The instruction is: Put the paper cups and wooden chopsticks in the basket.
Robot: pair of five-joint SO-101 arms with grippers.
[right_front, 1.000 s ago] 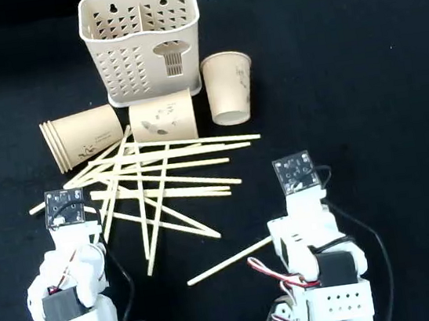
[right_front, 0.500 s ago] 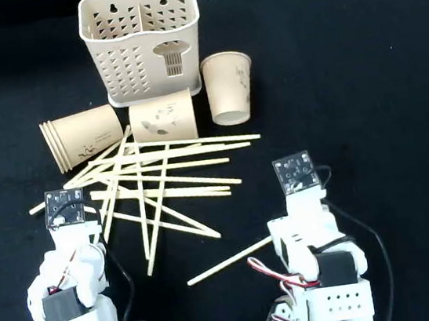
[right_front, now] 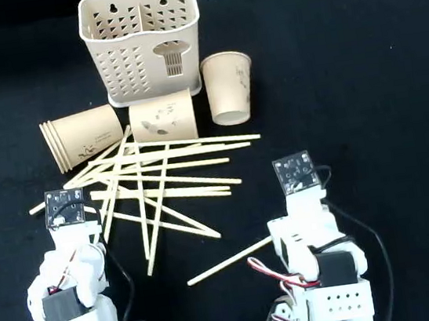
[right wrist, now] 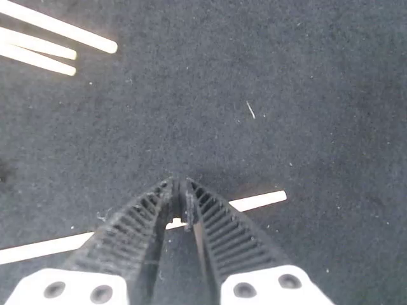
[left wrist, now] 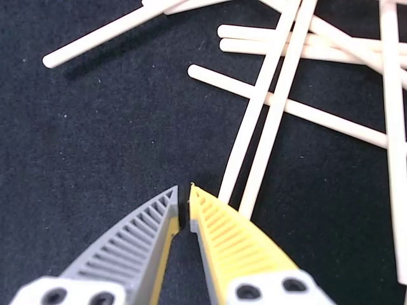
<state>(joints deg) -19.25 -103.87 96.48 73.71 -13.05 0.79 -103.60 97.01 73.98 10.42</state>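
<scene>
- While both arms sit at the near edge of the black-clothed table (right_front: 381, 107), the left gripper (left wrist: 184, 204) hangs over bare cloth with its grey and yellow fingers drawn together, tips almost touching and nothing between them.
- Two wooden chopsticks (left wrist: 264, 127) end just beside the left gripper's yellow finger (left wrist: 232, 238); they run side by side away from it and cross over a third stick.
- The right gripper (right wrist: 179, 198) has its black fingers closed narrow and holds nothing. A single chopstick (right wrist: 257, 201) lies on the cloth under its tips.
- From the high view, that single chopstick (right_front: 229, 261) lies apart from the others, slanting beside the right arm (right_front: 312, 231).
- The main pile of chopsticks (right_front: 158, 180) is scattered criss-cross on the cloth between the arms and the cups, reaching toward the left arm (right_front: 65, 259).
- The beige perforated basket (right_front: 142, 47) stands upright at the far side of the table.
- A nested stack of paper cups (right_front: 83, 136) lies on its side in front of the basket and to its left.
- One paper cup (right_front: 163, 118) lies on its side just in front of the basket.
- Another paper cup (right_front: 229, 87) sits just beside the basket's right wall; I cannot tell which end is up.
</scene>
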